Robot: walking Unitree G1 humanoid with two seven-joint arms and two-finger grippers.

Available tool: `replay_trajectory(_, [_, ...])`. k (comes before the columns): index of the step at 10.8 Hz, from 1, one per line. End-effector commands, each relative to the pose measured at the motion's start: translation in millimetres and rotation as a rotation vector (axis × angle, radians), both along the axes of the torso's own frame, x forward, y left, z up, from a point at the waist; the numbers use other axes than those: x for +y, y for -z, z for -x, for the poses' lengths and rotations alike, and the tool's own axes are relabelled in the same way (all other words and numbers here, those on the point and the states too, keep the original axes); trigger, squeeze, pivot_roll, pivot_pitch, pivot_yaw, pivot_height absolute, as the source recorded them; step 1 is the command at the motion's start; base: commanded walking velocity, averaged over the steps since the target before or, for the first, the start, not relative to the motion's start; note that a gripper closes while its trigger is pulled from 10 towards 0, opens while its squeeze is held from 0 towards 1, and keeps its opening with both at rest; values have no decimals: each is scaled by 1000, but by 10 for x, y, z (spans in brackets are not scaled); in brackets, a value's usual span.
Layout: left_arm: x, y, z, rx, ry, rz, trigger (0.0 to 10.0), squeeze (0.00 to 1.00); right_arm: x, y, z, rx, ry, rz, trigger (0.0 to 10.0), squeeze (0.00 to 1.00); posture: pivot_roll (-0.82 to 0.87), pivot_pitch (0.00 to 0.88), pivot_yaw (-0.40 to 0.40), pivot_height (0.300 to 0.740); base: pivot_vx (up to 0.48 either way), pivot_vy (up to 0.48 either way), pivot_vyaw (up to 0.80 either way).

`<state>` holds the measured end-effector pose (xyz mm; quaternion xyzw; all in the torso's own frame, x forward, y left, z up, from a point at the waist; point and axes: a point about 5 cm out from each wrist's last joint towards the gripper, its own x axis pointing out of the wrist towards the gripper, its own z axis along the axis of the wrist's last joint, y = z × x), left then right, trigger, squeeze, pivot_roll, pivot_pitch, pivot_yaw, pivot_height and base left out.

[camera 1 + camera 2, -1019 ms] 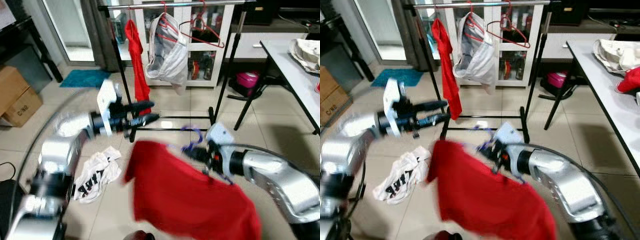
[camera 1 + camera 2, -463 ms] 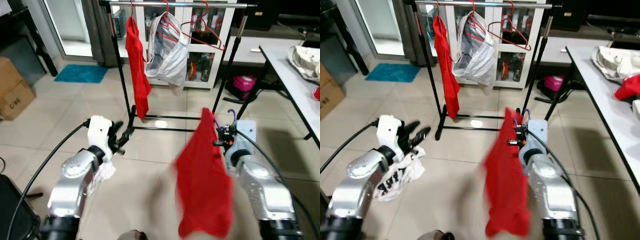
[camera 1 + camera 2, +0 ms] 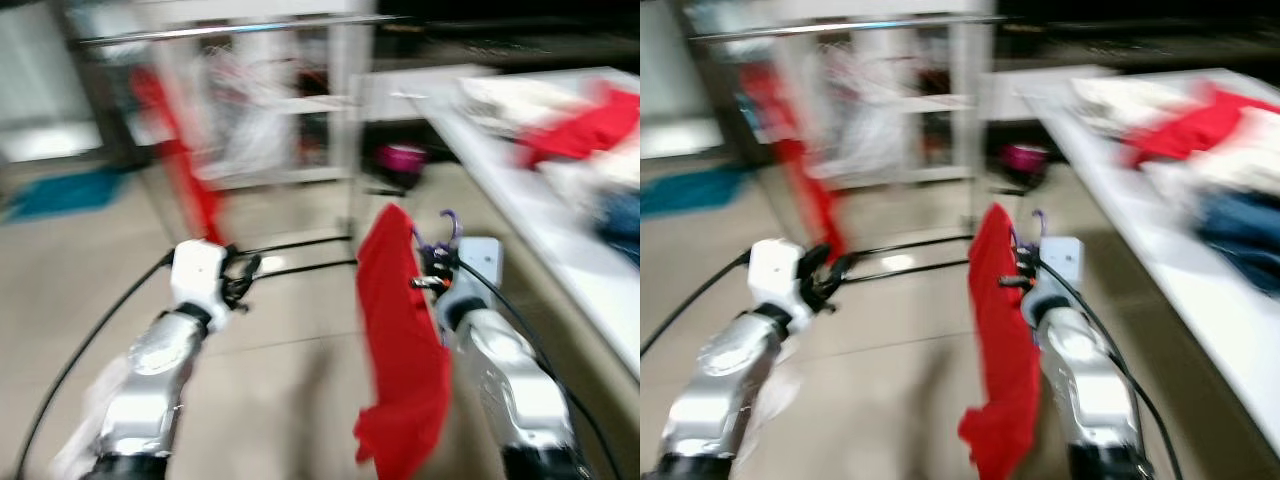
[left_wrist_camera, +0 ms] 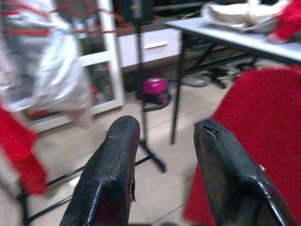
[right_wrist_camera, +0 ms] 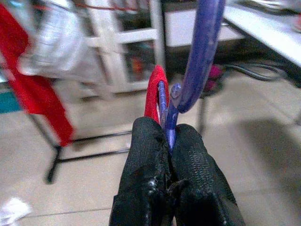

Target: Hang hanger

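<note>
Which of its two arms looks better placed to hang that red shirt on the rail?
The right, probably. Its tool is shut on the purple hanger carrying the red shirt, held up toward the clothes rail. The left tool is open and holds nothing.

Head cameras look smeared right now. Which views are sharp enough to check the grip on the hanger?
Both eye views are motion-blurred: the clothes rack and table smear sideways. The right wrist view is sharp up close, showing the right gripper shut on the purple hanger, background soft. The left wrist view shows the left gripper open, its fingers crisp, the red shirt slightly blurred.
</note>
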<state>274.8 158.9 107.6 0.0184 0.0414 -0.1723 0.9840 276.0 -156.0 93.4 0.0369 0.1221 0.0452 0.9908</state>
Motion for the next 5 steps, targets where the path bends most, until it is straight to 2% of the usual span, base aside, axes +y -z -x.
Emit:
replay_trajectory(1, [78,-31,31,-17,-40,-10,10000,0,108,-141,-27,-61,-27,-3,10000,0,-82,0,68,740,360,0,0])
replay_trajectory(3, [48,-79,52,-45,-38,13,10000,0,123,-205,-31,-79,-52,-12,10000,0,-92,0,90,740,379,0,0])
replay_trajectory(5, [-2,-113,89,-62,-26,21,10000,0,100,-255,-35,-94,-70,-6,10000,0,-77,0,79,740,392,0,0])
